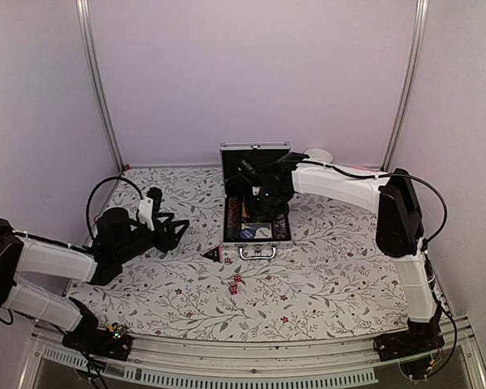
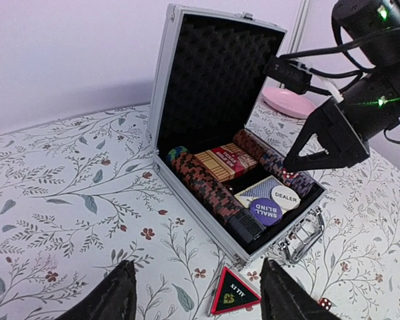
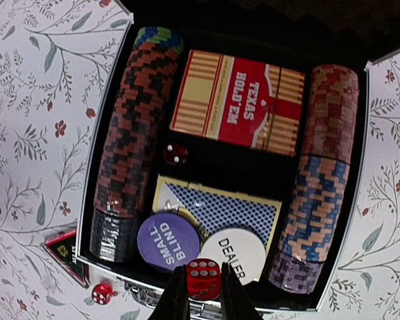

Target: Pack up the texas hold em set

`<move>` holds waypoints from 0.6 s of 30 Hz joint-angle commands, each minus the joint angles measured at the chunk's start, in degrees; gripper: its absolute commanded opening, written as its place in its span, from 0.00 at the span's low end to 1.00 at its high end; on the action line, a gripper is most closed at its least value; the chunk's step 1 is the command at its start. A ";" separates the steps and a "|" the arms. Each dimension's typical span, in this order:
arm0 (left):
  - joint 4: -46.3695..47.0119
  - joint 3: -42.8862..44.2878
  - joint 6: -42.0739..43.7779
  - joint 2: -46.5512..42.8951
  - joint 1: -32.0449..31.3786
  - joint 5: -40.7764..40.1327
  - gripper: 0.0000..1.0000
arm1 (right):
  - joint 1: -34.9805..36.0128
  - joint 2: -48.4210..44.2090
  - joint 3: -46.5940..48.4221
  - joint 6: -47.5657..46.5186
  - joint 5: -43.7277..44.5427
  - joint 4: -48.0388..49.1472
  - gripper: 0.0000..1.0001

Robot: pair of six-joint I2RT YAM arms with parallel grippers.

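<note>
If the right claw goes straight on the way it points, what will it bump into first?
Probably the white DEALER disc in the open case. The right claw, pinching a red die, points down over it. Depth is hard to judge, so it might meet the case's front edge instead.

The left arm [image 1: 57, 261] and the right arm [image 1: 340, 186] are built of white-covered links joined by bulky black joint housings [image 1: 397, 215]. Black cables [image 2: 340, 45] are run along each arm. Both bases [image 1: 105, 339] are finished in black. The left gripper [image 2: 197, 265] and the right gripper [image 2: 292, 165] are fitted with black, tapered fingers. Small green lights [image 2: 383, 12] are seen on the right wrist.
</note>
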 commanded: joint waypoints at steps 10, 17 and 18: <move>-0.08 -0.46 0.19 -2.86 1.25 -2.05 0.64 | -2.90 9.70 7.25 -4.59 0.26 7.66 0.14; -0.34 -0.47 0.19 -2.86 1.30 -2.01 0.64 | -3.04 12.33 8.24 -3.57 1.06 8.62 0.15; -0.41 -0.42 0.19 -2.87 1.30 -2.00 0.64 | -3.04 12.55 8.20 -3.41 1.31 8.76 0.15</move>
